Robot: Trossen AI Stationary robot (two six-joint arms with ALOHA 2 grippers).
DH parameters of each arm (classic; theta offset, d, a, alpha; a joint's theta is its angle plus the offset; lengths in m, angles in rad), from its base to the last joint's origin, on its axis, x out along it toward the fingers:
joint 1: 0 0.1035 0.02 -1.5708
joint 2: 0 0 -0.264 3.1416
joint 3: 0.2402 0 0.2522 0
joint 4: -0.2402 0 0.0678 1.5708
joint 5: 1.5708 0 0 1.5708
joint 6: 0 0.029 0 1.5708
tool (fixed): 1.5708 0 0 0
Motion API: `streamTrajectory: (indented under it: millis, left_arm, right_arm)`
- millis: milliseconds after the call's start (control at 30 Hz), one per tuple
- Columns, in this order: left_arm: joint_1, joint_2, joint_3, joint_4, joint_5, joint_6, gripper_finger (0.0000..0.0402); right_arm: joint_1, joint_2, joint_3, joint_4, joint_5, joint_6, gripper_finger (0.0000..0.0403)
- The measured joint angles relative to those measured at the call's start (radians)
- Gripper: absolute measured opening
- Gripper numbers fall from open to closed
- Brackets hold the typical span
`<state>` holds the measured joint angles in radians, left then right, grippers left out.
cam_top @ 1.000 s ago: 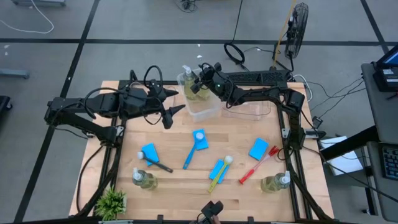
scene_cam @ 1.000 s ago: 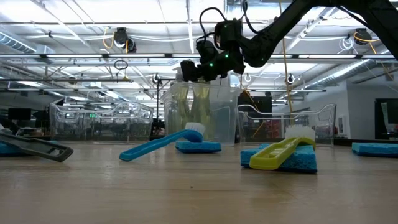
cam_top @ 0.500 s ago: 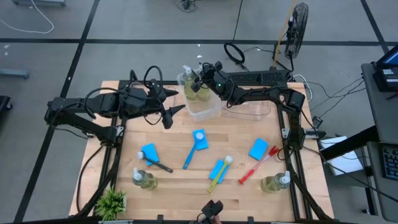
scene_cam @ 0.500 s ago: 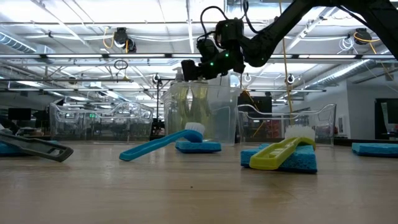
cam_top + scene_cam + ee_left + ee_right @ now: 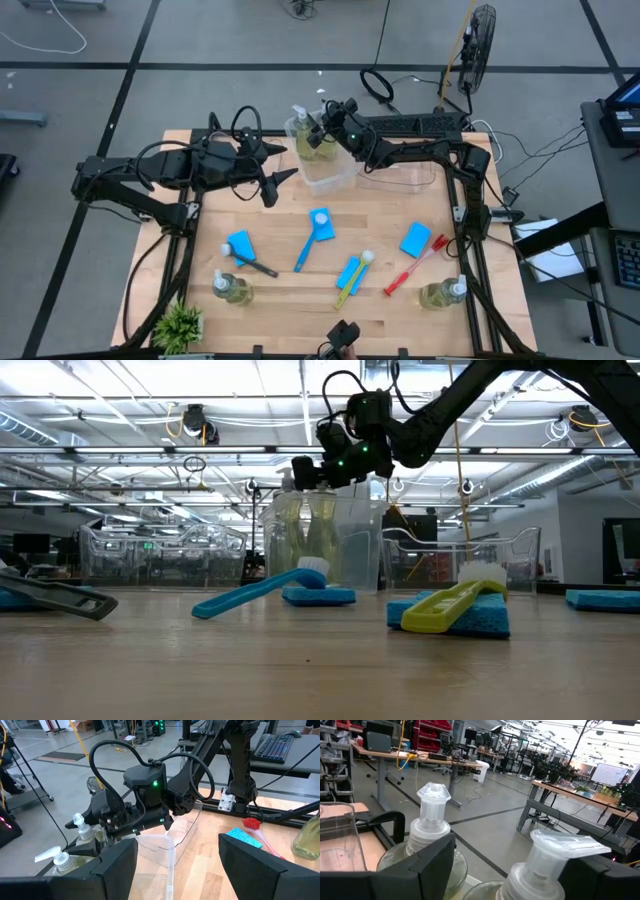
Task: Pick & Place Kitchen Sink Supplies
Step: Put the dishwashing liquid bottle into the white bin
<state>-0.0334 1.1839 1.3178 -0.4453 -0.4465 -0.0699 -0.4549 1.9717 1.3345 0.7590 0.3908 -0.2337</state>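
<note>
Two clear pump bottles of yellowish soap (image 5: 312,140) stand upright inside a clear bin (image 5: 335,175) at the table's far edge. My right gripper (image 5: 322,125) hangs open just above them. In the right wrist view its fingers (image 5: 432,862) stand on either side of one bottle's pump head (image 5: 560,852) without touching it; the other bottle (image 5: 432,815) stands beside it. My left gripper (image 5: 280,165) is open and holds nothing, hovering left of the bin. On the table lie two more bottles (image 5: 232,288) (image 5: 443,293), blue sponges (image 5: 240,243) (image 5: 416,240) and brushes.
A blue brush (image 5: 305,248) rests against a sponge (image 5: 322,225). A yellow-green brush (image 5: 352,280) lies on another sponge, a red brush (image 5: 412,268) and a black brush (image 5: 255,265) lie flat. A second clear bin (image 5: 400,172) stands right of the first. A plant (image 5: 180,325) sits at the near-left corner.
</note>
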Motion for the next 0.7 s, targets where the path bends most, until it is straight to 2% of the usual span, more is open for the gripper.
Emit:
streamTrajectory:
  millis: [300,700]
  left_arm:
    - [0.000,0.000,0.000,0.000,0.000,0.009,0.0274]
    - [0.000,0.000,0.000,0.000,0.000,0.009,0.0274]
  right_arm:
    - [0.000,0.000,0.002,-0.036,0.001,-0.066,0.0291]
    - [-0.001,-0.002,0.002,-0.059,0.001,-0.066,0.0291]
